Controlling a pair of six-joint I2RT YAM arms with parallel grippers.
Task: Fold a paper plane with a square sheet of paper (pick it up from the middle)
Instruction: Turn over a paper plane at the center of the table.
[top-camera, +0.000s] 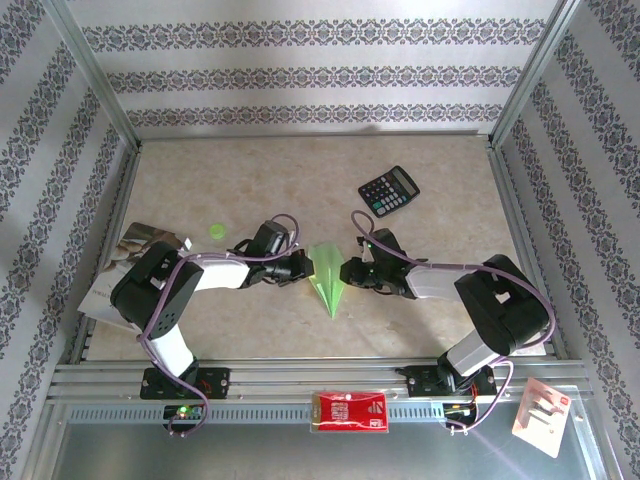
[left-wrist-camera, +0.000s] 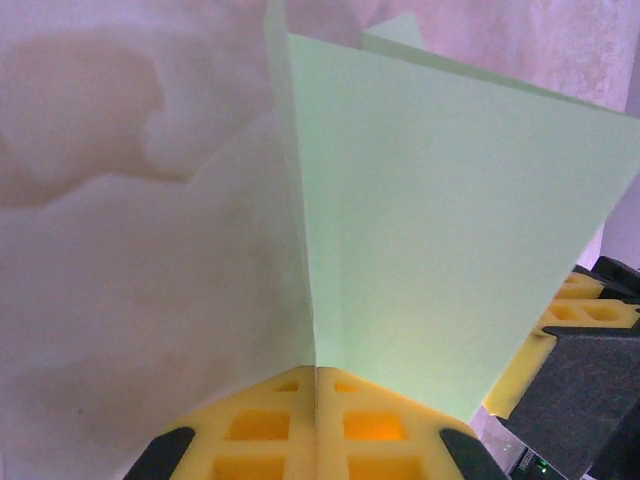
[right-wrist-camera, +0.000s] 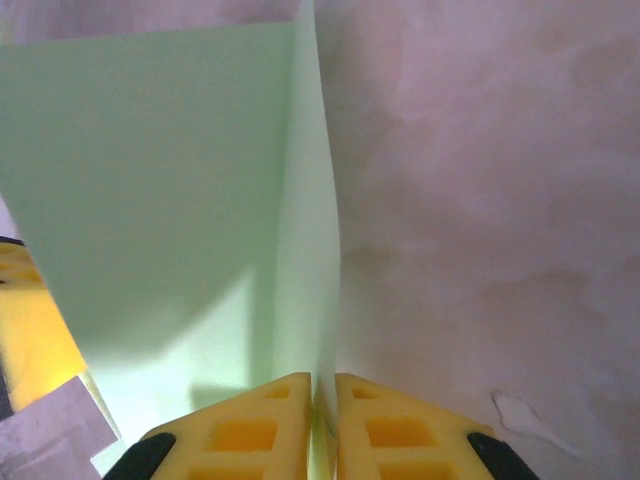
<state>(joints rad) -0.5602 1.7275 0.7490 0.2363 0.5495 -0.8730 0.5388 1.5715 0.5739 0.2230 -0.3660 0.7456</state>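
The light green sheet of paper (top-camera: 327, 278) lies mid-table, folded into a slim dart with its point toward the near edge: the paper plane. My left gripper (top-camera: 303, 266) is at its left side and my right gripper (top-camera: 347, 271) at its right. In the left wrist view the yellow jaws of the left gripper (left-wrist-camera: 317, 368) are shut on an upright fold of the paper (left-wrist-camera: 430, 220). In the right wrist view the right gripper (right-wrist-camera: 322, 378) is partly open around another upright fold of the paper (right-wrist-camera: 150, 180).
A black calculator (top-camera: 389, 190) lies at the back right. A tiny green dot (top-camera: 217, 230) and a booklet (top-camera: 130, 260) are at the left. A red-and-white packet (top-camera: 350, 411) and a white card (top-camera: 541, 417) sit on the near rail.
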